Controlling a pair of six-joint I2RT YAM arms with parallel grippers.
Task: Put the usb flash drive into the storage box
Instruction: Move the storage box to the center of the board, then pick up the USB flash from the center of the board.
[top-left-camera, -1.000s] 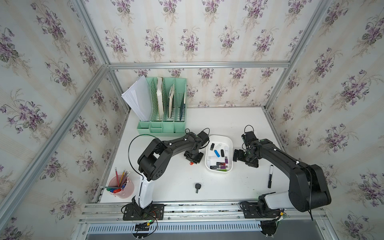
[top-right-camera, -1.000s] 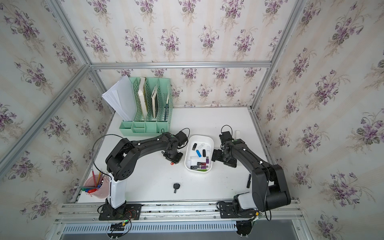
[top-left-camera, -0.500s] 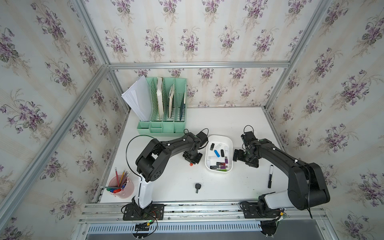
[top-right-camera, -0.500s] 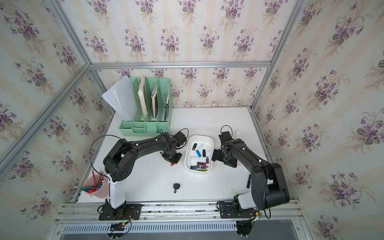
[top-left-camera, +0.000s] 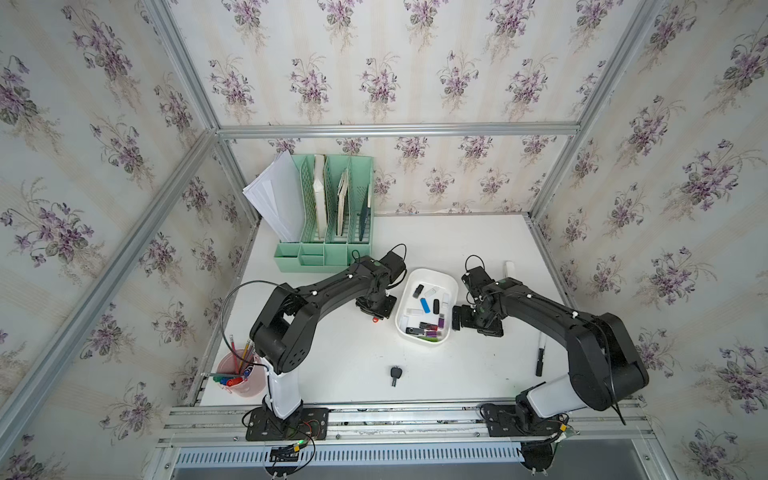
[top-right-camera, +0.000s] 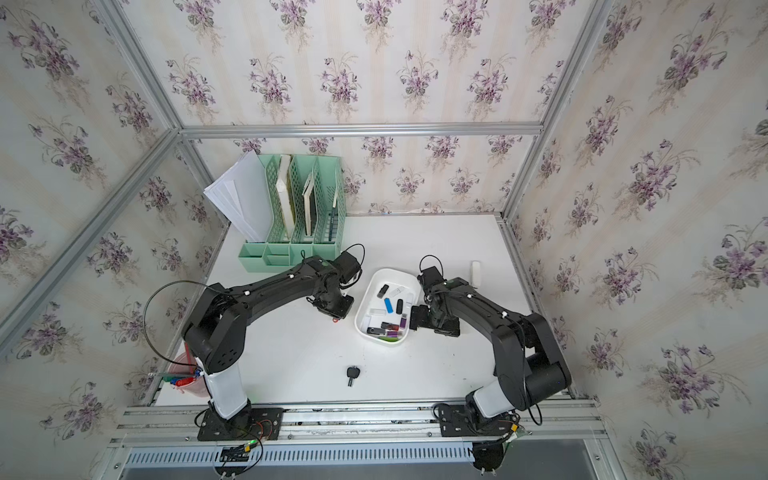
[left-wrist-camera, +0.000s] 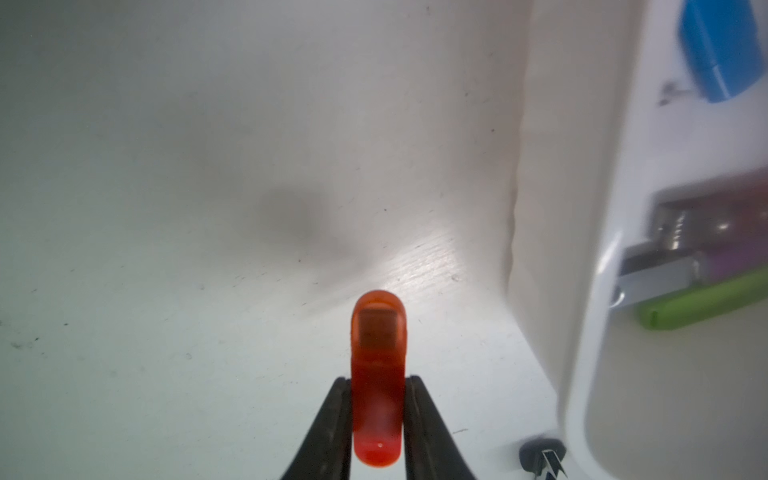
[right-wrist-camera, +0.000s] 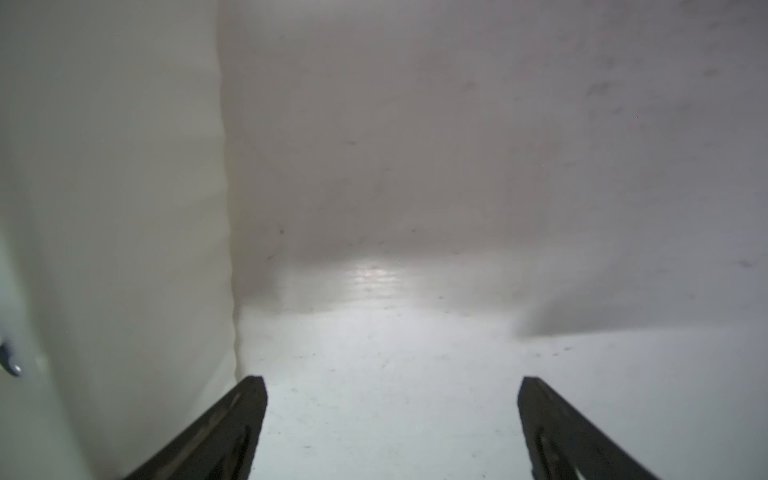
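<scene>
Since a second ago the left arm has eased its elbow toward the left edge of the desk. Mid-desk, the left pincer is clamped on the orange usb flash drive, just outside the storage box; the right pincer gapes apart beside its opposite wall.

Orange translucent usb flash drive, rounded tip, pinched lengthwise between the closed-in jaws of the left gripper, just beside the storage box outer wall, not inside it. Box shallow, white, rounded corners, lidless, upright, holds several other drives
</scene>
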